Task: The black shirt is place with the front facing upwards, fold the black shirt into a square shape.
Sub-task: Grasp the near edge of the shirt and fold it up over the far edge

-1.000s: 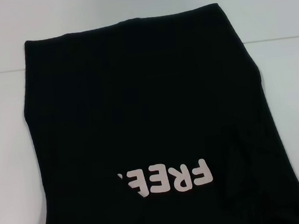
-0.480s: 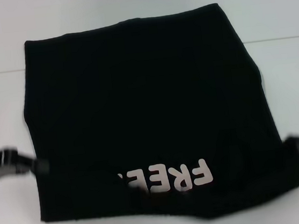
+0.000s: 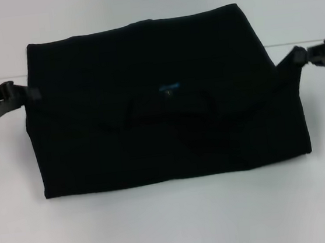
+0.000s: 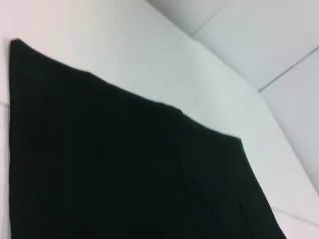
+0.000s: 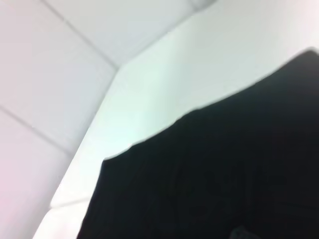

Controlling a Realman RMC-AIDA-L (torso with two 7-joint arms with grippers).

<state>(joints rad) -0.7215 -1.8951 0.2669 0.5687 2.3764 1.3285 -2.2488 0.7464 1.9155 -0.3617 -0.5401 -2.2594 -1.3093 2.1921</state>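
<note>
**Black shirt, folded, held at both side edges**

Item: black shirt (image 3: 166, 103), lying on the white bench (image 3: 174, 225) as a broad, roughly rectangular bundle. A doubled upper layer sits over the lower one; the neckline and a small blue neck label (image 3: 169, 88) show near the middle. No chest print visible.

Left end effector (image 3: 30, 93): at the shirt's left edge, closed on the cloth at the upper corner of the fold.

Right end effector (image 3: 297, 56): at the right edge, likewise pinching the cloth.

Wrist views: black fabric against white bench, tiled floor beyond.
</note>
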